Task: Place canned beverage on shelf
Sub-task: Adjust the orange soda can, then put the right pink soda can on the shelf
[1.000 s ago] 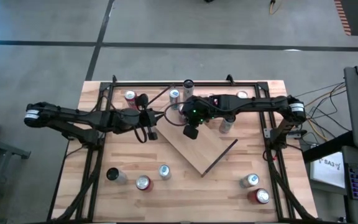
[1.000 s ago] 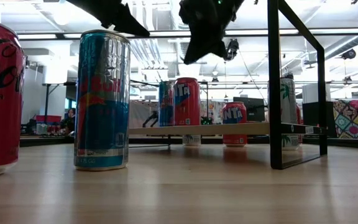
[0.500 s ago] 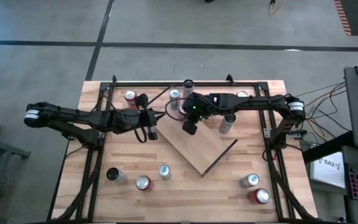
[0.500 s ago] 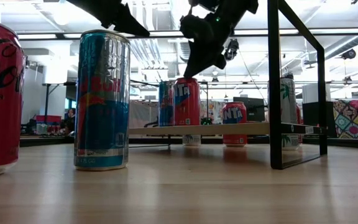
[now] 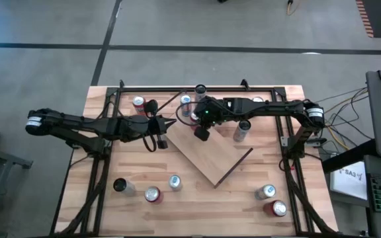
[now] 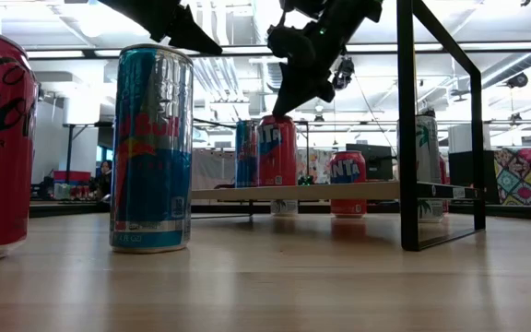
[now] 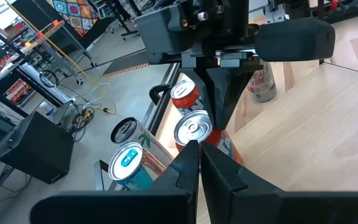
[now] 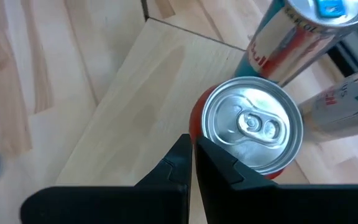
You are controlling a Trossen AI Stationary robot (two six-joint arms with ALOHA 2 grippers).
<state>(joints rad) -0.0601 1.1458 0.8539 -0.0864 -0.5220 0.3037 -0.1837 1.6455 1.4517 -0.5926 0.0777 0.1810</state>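
From above, the right gripper [image 5: 202, 133] hangs over the far corner of the shelf [image 5: 210, 157], fingers together and empty. The left gripper [image 5: 159, 140] waits just off the shelf's left edge, also pinched shut on nothing. Loose cans stand along the table's near edge, among them a red-topped can [image 5: 152, 194] and a silver one [image 5: 175, 182], so I'd say plenty is left to fetch.

From table height, the right gripper sits just above a red can [image 6: 277, 150] that stands upright on the shelf's far end, apart from it. A blue can [image 6: 152, 148] stands close by on the shelf.

Past the left wrist's closed fingers, that red can shows beneath the other arm.

The right wrist looks straight down on the red can's silver lid [image 8: 252, 131], resting on the board near its corner. That one looks placed, as does the blue one; the loose ones are not.
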